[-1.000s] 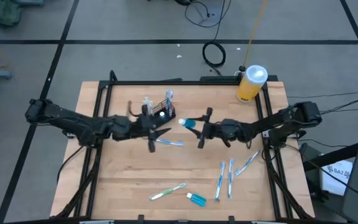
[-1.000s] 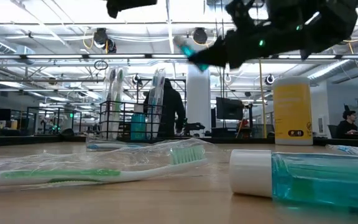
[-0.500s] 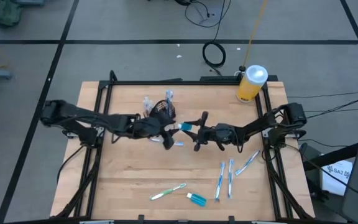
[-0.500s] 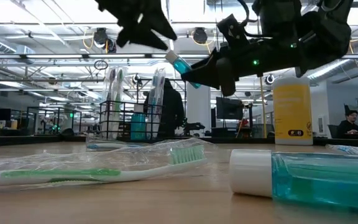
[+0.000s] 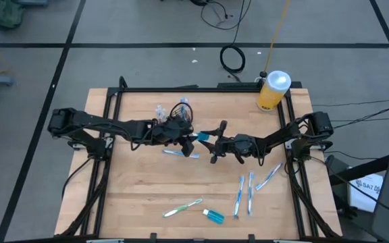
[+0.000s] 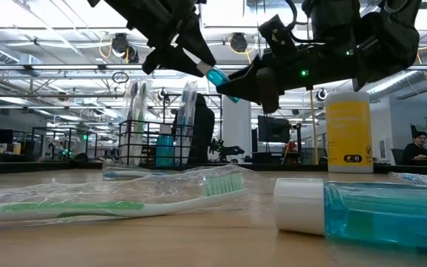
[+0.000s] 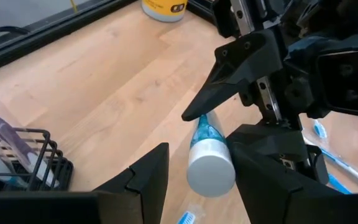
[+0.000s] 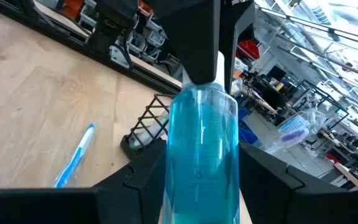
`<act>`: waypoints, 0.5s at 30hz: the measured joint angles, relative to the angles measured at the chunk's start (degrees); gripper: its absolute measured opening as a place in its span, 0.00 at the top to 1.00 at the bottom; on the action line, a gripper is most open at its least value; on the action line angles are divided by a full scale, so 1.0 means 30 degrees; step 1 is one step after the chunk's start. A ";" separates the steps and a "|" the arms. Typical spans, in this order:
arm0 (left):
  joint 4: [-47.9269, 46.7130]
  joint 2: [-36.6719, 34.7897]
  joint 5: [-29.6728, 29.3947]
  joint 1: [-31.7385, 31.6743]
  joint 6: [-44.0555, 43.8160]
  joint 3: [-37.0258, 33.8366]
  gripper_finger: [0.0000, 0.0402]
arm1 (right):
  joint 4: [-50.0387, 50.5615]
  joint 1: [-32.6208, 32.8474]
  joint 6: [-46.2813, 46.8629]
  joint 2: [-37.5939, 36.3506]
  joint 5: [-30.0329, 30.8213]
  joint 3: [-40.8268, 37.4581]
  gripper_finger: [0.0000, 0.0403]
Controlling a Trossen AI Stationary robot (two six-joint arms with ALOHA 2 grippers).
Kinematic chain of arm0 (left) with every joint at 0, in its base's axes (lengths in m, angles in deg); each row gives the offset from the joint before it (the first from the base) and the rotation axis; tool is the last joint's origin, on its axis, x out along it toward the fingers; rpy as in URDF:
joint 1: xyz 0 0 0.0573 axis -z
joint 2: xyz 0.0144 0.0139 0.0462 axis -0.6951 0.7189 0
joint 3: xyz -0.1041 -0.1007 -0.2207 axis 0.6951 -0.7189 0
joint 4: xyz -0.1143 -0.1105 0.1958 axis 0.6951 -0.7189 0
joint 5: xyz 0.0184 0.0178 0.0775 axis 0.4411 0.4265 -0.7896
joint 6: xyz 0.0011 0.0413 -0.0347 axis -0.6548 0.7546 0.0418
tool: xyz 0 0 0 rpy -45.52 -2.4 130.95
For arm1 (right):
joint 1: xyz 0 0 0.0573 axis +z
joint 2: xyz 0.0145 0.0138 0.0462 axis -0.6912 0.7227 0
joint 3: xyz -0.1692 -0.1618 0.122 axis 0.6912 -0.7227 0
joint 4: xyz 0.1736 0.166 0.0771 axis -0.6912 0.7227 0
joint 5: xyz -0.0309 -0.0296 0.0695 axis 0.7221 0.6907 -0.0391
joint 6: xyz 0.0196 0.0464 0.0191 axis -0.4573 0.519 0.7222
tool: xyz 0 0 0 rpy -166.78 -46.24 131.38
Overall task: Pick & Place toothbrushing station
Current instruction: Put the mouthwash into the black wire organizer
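Observation:
The black wire-mesh caddy (image 5: 174, 116) stands on the table at mid-far, with toothbrushes upright in it. It also shows in the low view (image 6: 150, 144). My right gripper (image 5: 213, 141) is shut on a small blue bottle with a white cap (image 5: 203, 137), above the table and right of the caddy. My left gripper (image 5: 188, 136) is open and meets it from the left. In the left wrist view its fingers (image 7: 157, 168) stand on either side of the bottle's white cap (image 7: 210, 171). My right gripper pinches the blue bottle's body (image 8: 201, 155) between its two fingers, at the end away from the cap. The fingers come about level from the table's right and lie along the bottle. The bottle is lifted clear and tilted, cap end (image 6: 202, 69) toward my left gripper. My left gripper: I cannot tell whether its fingers touch the cap.
A tall yellow bottle (image 5: 273, 91) stands at the far right corner. A blue toothbrush (image 5: 181, 153) lies below the grippers. Several wrapped toothbrushes (image 5: 245, 192), a green one (image 5: 183, 208) and a second small blue bottle (image 5: 213, 216) lie at the near right.
My left gripper has gone toward the table's right and come down, until its fingers stand around the bottle's cap. My right gripper has shifted slightly toward the left with the bottle and then held still.

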 joint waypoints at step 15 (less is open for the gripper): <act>0.0064 -0.0022 0.0011 0.0015 0.0027 0.0000 0.74 | -0.0024 -0.0015 0.0021 0.0000 0.0015 0.0000 0.59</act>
